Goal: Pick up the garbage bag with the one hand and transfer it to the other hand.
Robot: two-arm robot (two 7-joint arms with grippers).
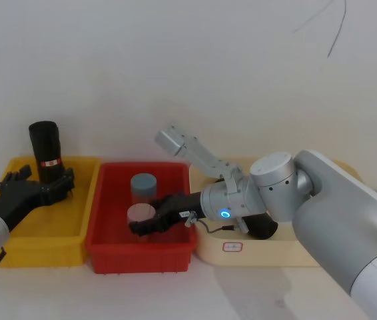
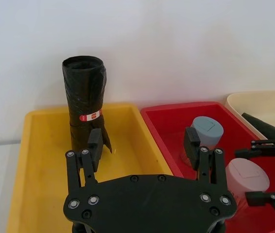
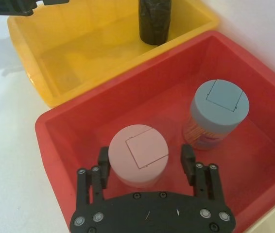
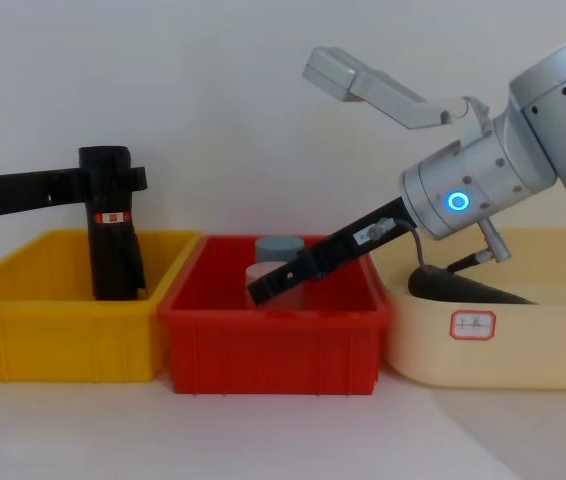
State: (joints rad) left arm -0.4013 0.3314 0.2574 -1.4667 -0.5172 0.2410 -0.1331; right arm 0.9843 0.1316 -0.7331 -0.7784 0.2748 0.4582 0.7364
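Black roll (image 2: 85,104) with unreadable red-and-white band before open, empty left pincer (image 2: 145,145); right pincer (image 3: 146,162) open astride pink-lidded canister (image 3: 138,153)

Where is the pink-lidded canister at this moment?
The pink-lidded canister stands in the red bin, between the right gripper's open fingers, near the blue-lidded canister.

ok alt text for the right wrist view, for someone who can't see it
The right gripper hangs open in a red bin, its fingers either side of a pink-lidded canister. A blue-lidded canister stands beside it; behind, a black roll stands in a yellow bin.
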